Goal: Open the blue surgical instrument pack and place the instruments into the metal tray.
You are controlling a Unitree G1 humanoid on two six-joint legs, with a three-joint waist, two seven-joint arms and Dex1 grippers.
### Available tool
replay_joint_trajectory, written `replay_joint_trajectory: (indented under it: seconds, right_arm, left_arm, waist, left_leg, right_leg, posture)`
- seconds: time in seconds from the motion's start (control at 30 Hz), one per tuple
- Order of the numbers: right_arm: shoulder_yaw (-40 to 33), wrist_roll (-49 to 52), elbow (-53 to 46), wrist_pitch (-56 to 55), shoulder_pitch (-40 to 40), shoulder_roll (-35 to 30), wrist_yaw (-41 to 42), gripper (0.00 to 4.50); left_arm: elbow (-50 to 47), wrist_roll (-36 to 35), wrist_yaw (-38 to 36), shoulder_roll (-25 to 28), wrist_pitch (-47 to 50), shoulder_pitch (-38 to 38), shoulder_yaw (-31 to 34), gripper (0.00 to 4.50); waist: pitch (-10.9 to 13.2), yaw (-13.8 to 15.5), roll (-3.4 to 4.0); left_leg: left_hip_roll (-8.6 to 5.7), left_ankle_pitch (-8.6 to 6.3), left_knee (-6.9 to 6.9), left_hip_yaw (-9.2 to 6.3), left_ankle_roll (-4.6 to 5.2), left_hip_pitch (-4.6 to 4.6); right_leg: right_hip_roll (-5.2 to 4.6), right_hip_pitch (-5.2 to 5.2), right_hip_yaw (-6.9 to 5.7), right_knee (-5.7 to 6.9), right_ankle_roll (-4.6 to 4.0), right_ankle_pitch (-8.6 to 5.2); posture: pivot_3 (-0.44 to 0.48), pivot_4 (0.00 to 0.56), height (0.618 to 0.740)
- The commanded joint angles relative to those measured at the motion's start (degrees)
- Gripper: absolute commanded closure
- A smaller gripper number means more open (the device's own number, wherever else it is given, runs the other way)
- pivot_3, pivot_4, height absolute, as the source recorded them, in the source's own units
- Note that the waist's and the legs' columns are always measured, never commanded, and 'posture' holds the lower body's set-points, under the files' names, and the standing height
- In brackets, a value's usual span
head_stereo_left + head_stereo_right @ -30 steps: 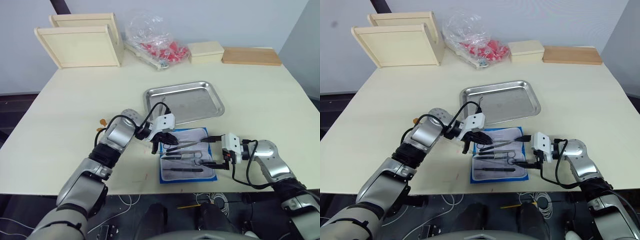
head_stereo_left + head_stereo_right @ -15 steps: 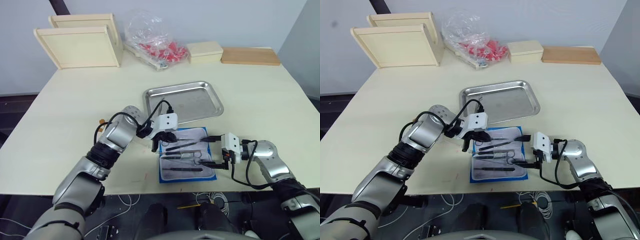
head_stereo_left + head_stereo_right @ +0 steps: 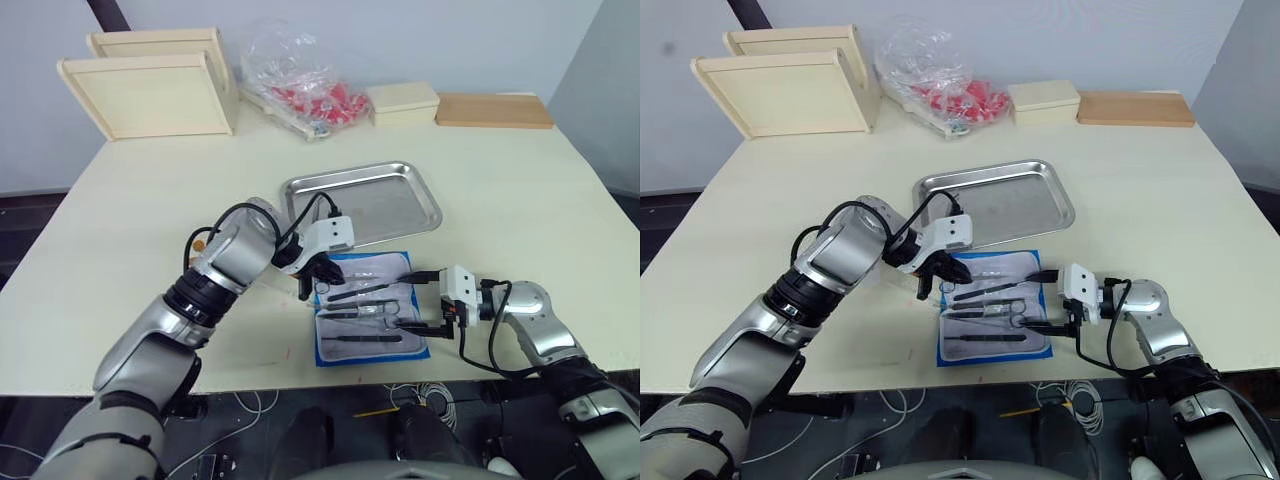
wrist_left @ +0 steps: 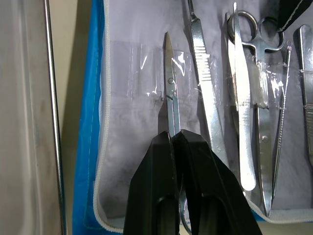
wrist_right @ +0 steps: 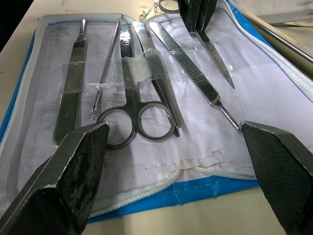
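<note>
Pack: the blue surgical instrument pack (image 3: 370,310) lies open and flat on the table (image 3: 520,190), near edge, just on the near side of the metal tray (image 3: 362,203); its pale lining faces up.
Instruments: the instruments (image 5: 142,68) lie side by side in the lining under clear pocket strips, among them ring-handled scissors (image 5: 129,95) and flat forceps (image 5: 71,81).
My left gripper (image 4: 173,139): over the far left part of the pack, fingers pressed together on a slim pair of scissors (image 4: 169,83), whose tip points away from my wrist.
My right gripper (image 3: 425,300): at the right edge of the pack, fingers spread wide, nothing between them.
Tray: far side of the pack, close to its far edge; I see a slim metal tool in its left part.
Far edge of table: pale wooden boxes (image 3: 150,85) to the left, a clear bag of red items (image 3: 300,80) in the middle.
</note>
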Motion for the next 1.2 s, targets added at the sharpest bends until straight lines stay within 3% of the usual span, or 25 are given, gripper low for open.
replay_joint_trajectory:
  seconds: [0.03,1.2]
  right_arm:
    - [2.6,-4.7,2.7,1.6,2.3,-0.7,-0.4,0.0]
    - [3.1,-4.6,1.8,2.2,2.7,0.4,-1.2,0.0]
  left_arm:
    - [-1.6,-1.0,-0.2,1.1,2.6,-2.6,0.7,4.43]
    - [-7.2,-4.8,-0.7,6.7,5.8,-3.3,-2.1,4.43]
  waist:
    - [0.0,0.0,-0.02]
    - [0.1,-0.2,-0.07]
  left_leg:
    - [0.0,0.0,0.0,0.0,0.0,0.0]
    - [0.13,0.0,-0.07,0.31,0.0,0.16]
  right_leg:
    - [0.0,0.0,0.0,0.01,0.0,0.0]
    - [0.06,-0.02,0.24,0.03,0.0,0.0]
  posture:
    - [0.0,0.15,0.74]
    - [0.0,0.15,0.74]
